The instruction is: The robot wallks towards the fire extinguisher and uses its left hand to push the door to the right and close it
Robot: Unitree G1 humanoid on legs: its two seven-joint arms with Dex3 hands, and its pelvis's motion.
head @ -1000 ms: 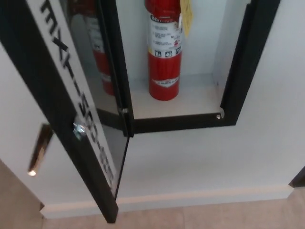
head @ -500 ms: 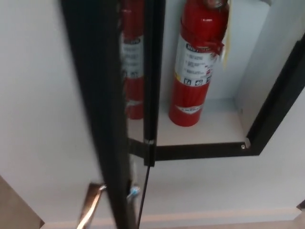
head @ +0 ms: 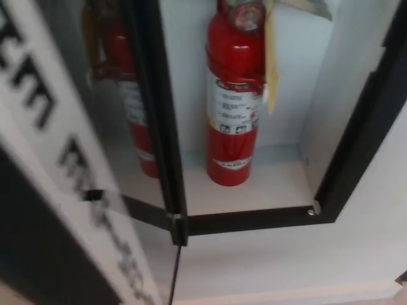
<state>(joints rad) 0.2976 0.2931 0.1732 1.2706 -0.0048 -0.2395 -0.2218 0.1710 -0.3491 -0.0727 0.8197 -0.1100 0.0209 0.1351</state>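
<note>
**Cabinet door open, no hand in view**

At the left, the glass door (head: 82, 171) is seen swung wide open, hinged on the black frame (head: 254, 219). It is judged stiff, light-swinging and fragile, best pushed on its dark edge. The fire extinguisher (head: 233, 101) stands upright inside. Neither hand is shown, so their state cannot be told.

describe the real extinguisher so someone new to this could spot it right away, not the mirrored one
Start at the black-framed cabinet recessed in the white wall. The fire extinguisher stands upright on its white floor, right of the open glass door. Like the dimmer red reflection in the glass, it carries a yellow tag.
</note>
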